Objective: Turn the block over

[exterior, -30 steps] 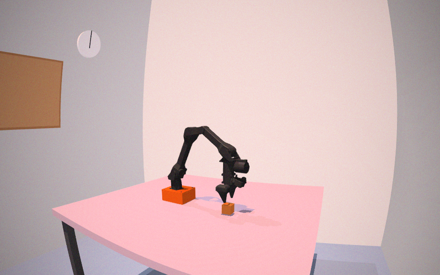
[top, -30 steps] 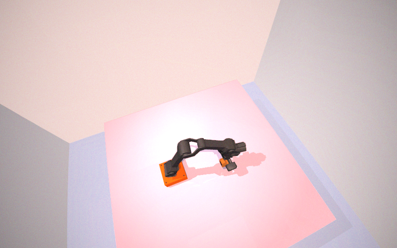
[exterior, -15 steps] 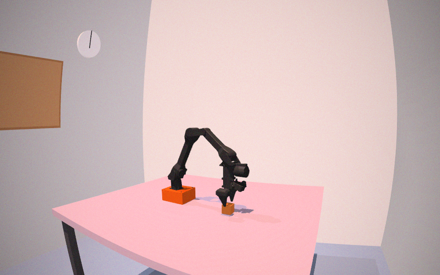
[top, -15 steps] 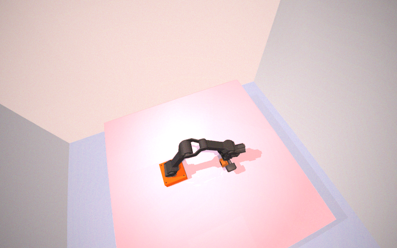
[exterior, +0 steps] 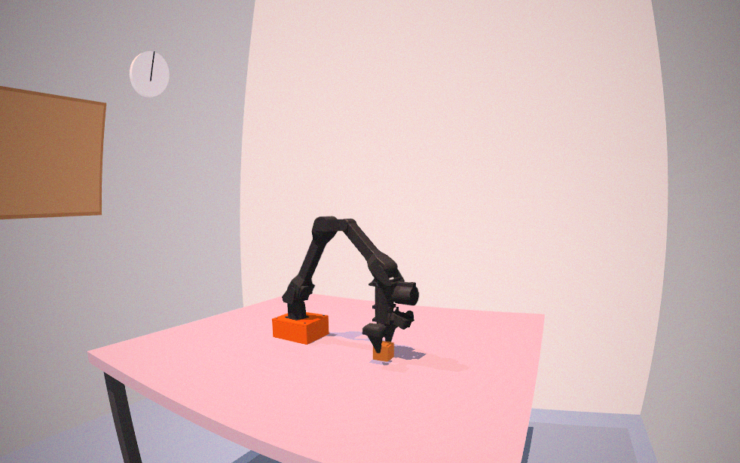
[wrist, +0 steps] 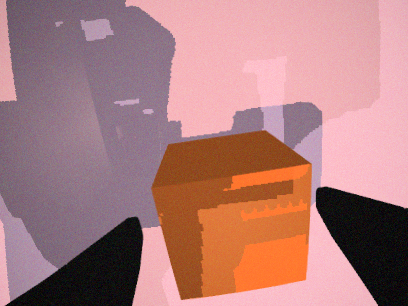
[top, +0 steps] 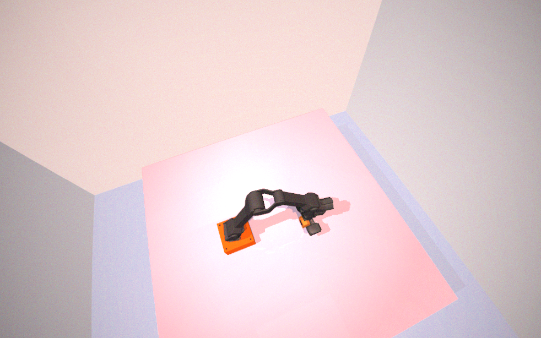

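Note:
A small orange block (top: 303, 221) (exterior: 383, 354) (wrist: 255, 230) rests on the pink table (top: 378, 255) (exterior: 218, 371). The wrist view shows its top face and one darker side face, with patches of light and shadow. I can make out no clear mark on them; its underside and other sides are hidden. My gripper (exterior: 383, 344) (wrist: 230, 212) is open and points down over the block. Its black fingertips stand on either side of the block, with a gap on each side in the wrist view, wider on the right at the lower part. In the top view the fingertips are mostly hidden.
The orange arm base (top: 248, 233) (exterior: 288, 329) stands on the table to the left of the block. The black arm (top: 295, 197) (exterior: 359, 240) arches from it to the block. A corkboard (exterior: 49, 157) and a clock (exterior: 148, 84) hang on the wall behind.

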